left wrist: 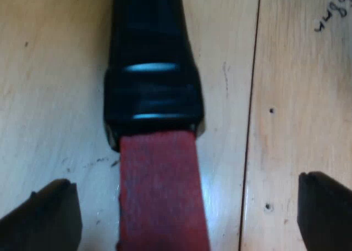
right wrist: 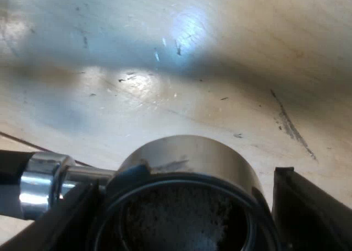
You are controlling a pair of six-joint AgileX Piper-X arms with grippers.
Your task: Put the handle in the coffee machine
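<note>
Wooden and pale, the tabletop (left wrist: 55, 70) carries one metal holder (right wrist: 187, 157), and we count two grippers at it, one at each end. Our left gripper (left wrist: 184, 218) hangs over the holder's single dark handle (left wrist: 151, 70), right above its red end (left wrist: 162, 190). Its two black fingers (left wrist: 41, 218) are spread wide, well apart from the red end on both sides, and they hold nothing. Around the handle we see one dark seam (left wrist: 252, 97) running along the boards, one pen scribble (left wrist: 333, 12) beyond it, and a few small dark specks on the wood. Our right gripper (right wrist: 184, 218) sits around the holder's round basket, which has only dark stains inside it. We cannot tell whether this gripper is clamped on the basket or only straddles it. One shiny neck (right wrist: 41, 188) joins the basket to the handle, and scratched, bare wood lies beyond the basket.
</note>
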